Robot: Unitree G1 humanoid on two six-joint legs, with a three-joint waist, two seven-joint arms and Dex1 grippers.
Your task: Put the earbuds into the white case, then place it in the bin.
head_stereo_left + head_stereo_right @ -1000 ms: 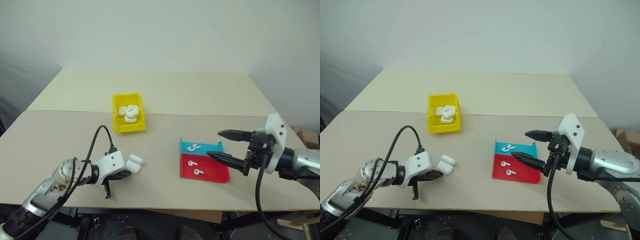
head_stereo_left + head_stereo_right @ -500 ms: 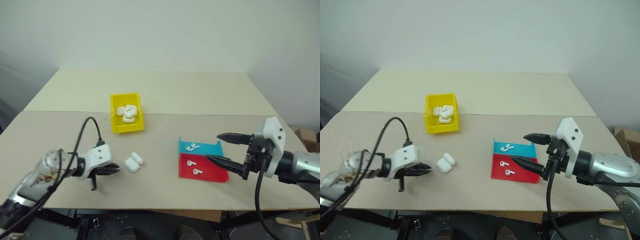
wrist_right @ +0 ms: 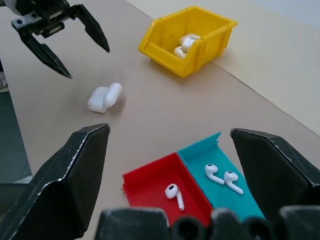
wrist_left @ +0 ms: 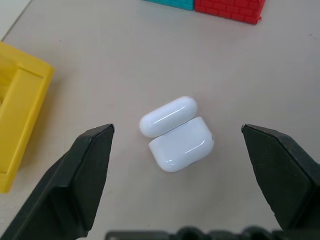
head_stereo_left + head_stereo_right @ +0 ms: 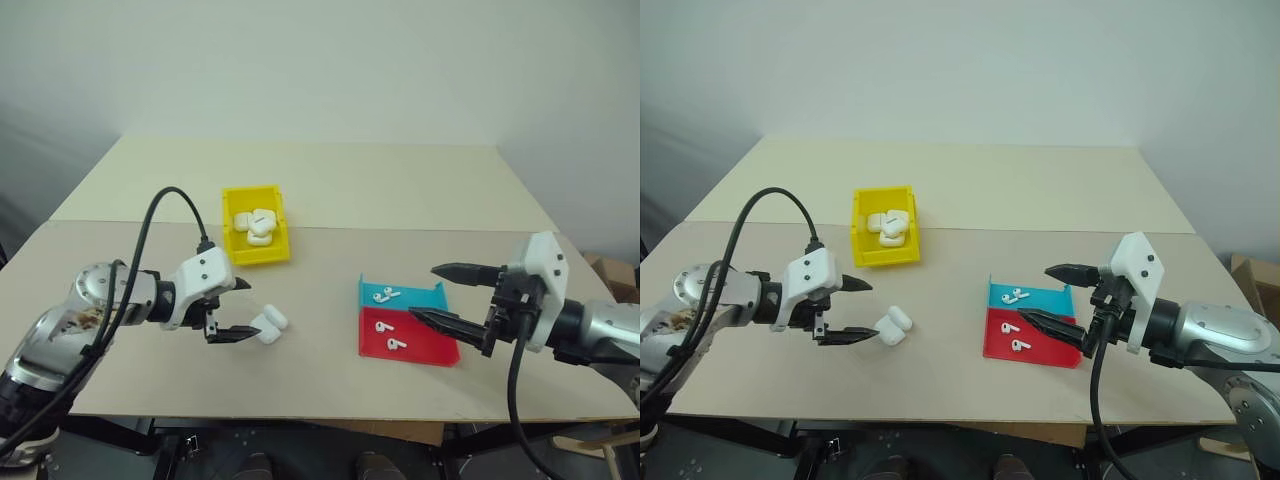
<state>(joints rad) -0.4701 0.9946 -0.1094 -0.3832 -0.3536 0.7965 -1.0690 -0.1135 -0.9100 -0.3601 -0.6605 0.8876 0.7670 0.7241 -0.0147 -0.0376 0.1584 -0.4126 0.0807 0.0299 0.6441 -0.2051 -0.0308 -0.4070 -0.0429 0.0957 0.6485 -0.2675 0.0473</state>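
Grippers: left gripper (image 5: pixel 237 311) spread wide, empty, just beside small glossy white case (image 5: pixel 268 325), lid flipped up, on beige table (image 5: pixel 320 250). Right gripper (image 5: pixel 445 296) spread, empty, over red tray (image 5: pixel 432 345) and cyan tray (image 5: pixel 415 296) holding tiny white earbuds (image 5: pixel 387 334). Farther: yellow plastic bin (image 5: pixel 238 249) with white cases. No legible writing.

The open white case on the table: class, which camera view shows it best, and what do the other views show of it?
The left wrist view: the case lies central between open jaws, lid flipped back. The right wrist view shows it smaller, from the side; both eye views show a small white shape beside the left gripper.
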